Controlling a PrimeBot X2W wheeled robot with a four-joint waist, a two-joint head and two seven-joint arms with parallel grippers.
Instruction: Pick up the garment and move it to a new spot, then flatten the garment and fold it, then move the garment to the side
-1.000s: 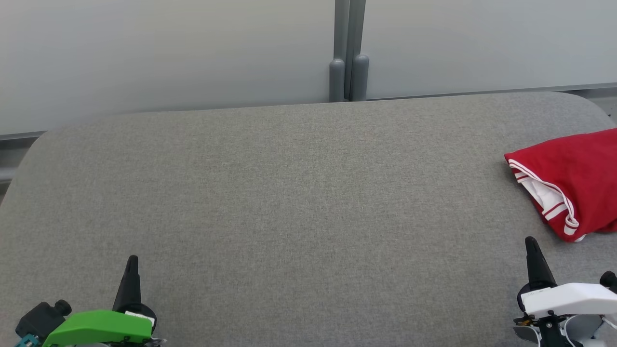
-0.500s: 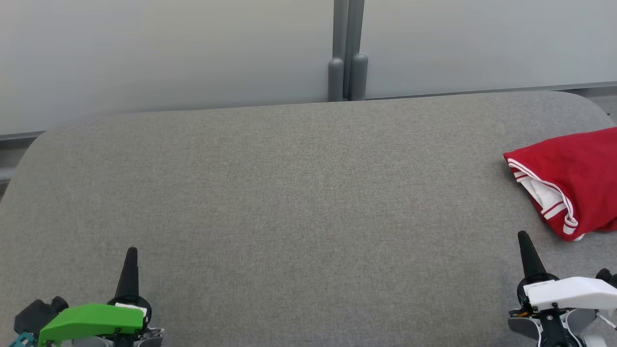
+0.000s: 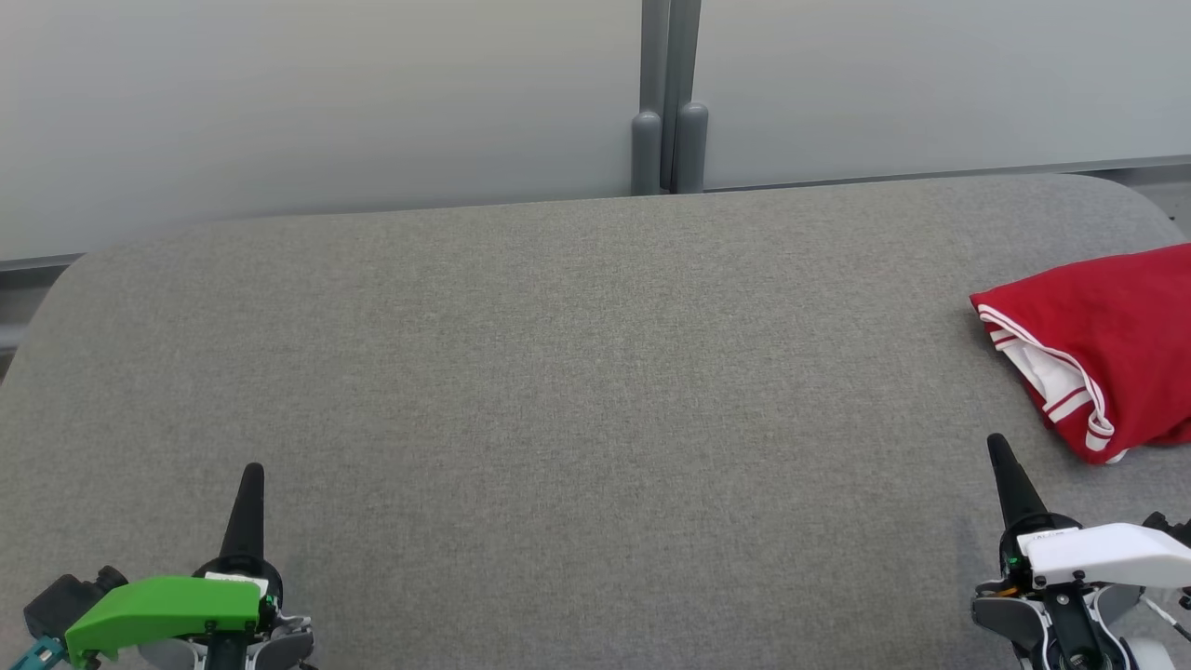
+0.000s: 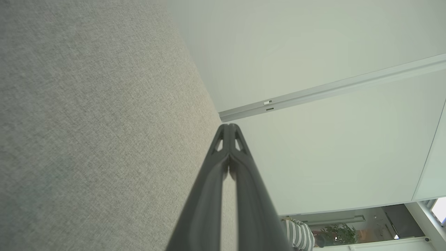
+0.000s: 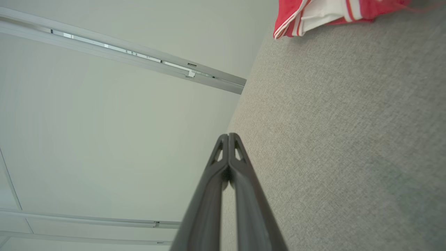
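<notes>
Red cloth garment with white-striped trim (image 3: 1107, 335): bunched, seemingly folded, cut off by the frame edge. Lies at right end of grey fabric-covered table (image 3: 558, 372). Left claw (image 3: 252, 473) and right claw (image 3: 996, 445): fingers pressed together, empty.

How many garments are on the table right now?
1. The red garment lies at the table's right edge, cut off by the head view; more could lie beyond.
</notes>
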